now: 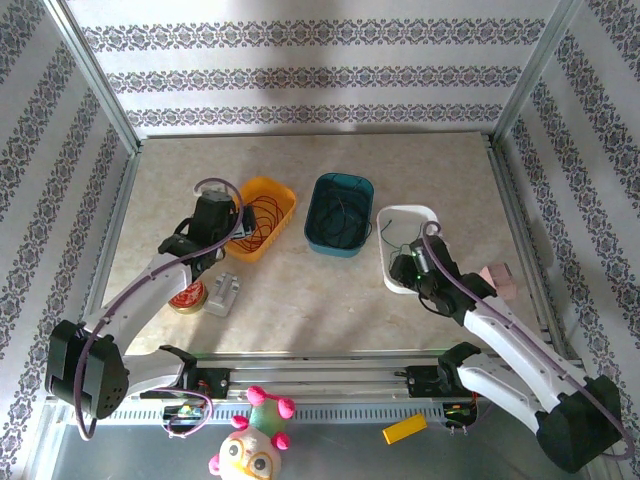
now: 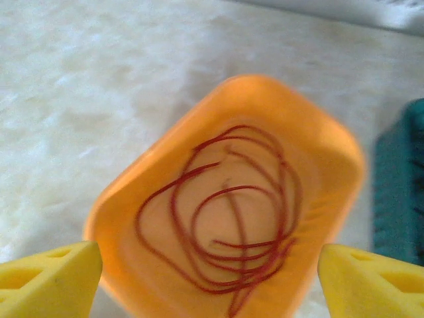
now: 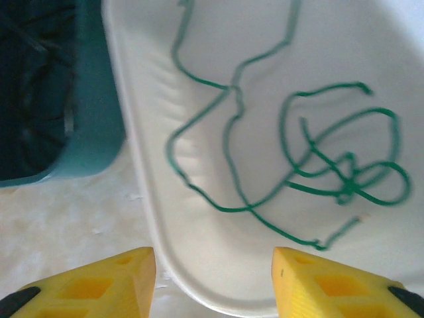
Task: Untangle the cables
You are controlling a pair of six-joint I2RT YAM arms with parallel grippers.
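Cables separated, judged near done | red cable (image 2: 225, 212): orange tray (image 2: 265, 106) | black cable (image 1: 340, 215): teal tray (image 1: 318, 190) | green cable (image 3: 344, 177), knotted: white tray (image 3: 165, 218) | my left gripper (image 2: 209, 265) wide, empty | my right gripper (image 3: 213, 265) half-spread, empty

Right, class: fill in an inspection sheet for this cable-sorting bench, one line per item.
Surface: marble-look table, flat.
Job's things: red cable in orange tray; black cable in teal tray; green cable in white tray; each in loose loops.
Clutter: round tin, small white object, pink block; yellow block and plush toy beyond the near edge.
Grippers: left gripper open above the orange tray; right gripper open above the white tray; neither holds anything.
Cables: purple arm cables along both arms.
Surroundings: patterned walls, metal frame.
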